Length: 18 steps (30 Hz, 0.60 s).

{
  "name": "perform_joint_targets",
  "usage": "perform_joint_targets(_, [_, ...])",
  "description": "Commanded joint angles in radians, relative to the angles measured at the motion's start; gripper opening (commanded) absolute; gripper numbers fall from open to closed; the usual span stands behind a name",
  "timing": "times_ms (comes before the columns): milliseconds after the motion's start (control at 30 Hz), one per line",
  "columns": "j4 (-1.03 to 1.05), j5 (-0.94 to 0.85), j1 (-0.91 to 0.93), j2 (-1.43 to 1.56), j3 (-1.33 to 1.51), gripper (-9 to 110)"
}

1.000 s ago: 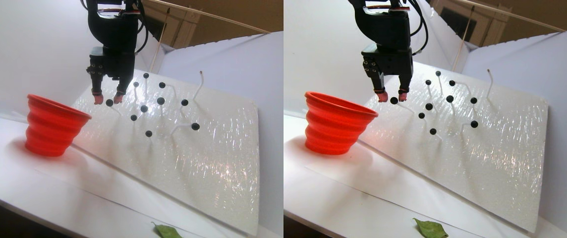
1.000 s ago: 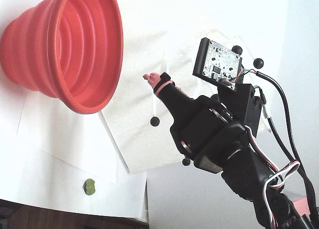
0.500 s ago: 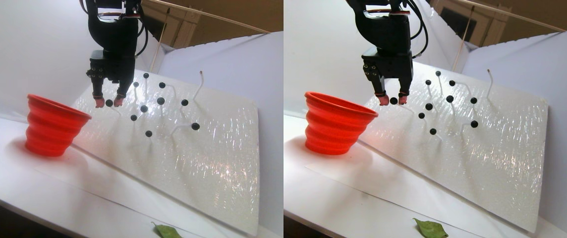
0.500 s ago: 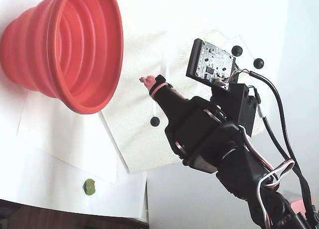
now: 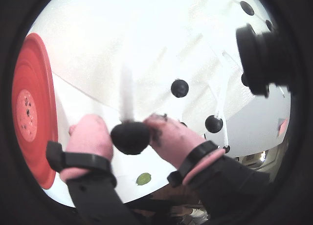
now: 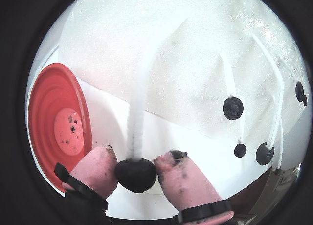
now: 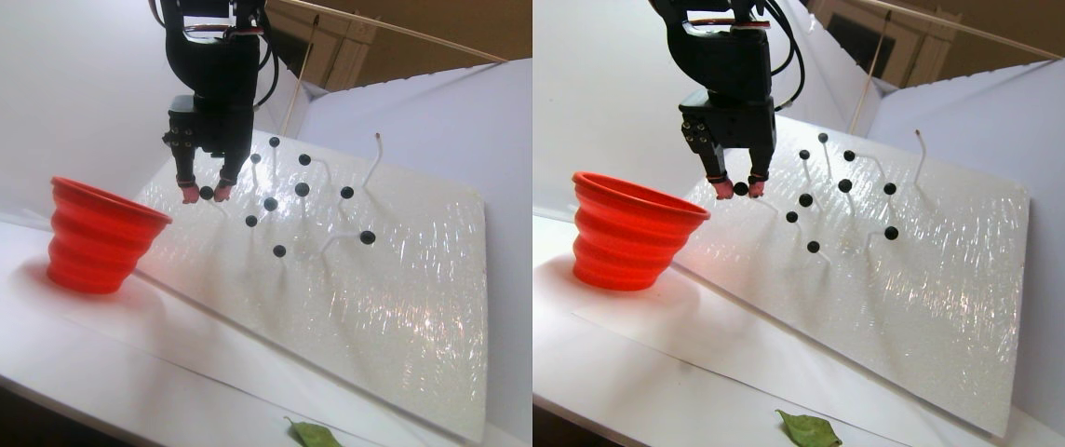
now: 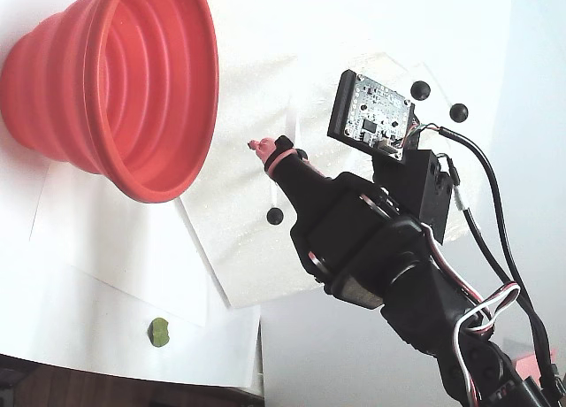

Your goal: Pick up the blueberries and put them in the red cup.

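1. Your fingers (image 6: 137, 172) are closed down to a berry's width, with 1 blueberry (image 6: 135, 174) pinched between the 2 pink tips; both wrist views show the tips touching its sides.
2. That berry sits on the end of a white stalk (image 6: 137, 116) rising from the tilted white board (image 7: 384, 279), so the grip looks sideways across the ball to leave the stalk free. My guess is it needs a pull away from the stalk to come loose.
3. The other blueberries (image 7: 302, 189) stand on their own stalks, clustered to the right in the stereo pair view. The nearest is close by but clear of your tips.
4. The red cup (image 7: 97, 237) stands upright on the desk (image 7: 20, 335), just left of the fingers and lower, near the board's left edge. Dark specks lie on its floor in a wrist view.
5. The room between fingers and cup rim is open. I'd keep the tips above the flared rim on the way over.
6. A green leaf (image 7: 316, 434) lies at the desk's front edge, well apart.
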Motion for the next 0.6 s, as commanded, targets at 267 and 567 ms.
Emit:
perform_joint_targets(267, [-0.029,0.011,0.02,0.037,-0.084,13])
perform_joint_targets(567, [-0.028,0.014,0.0,0.097,-0.032,13])
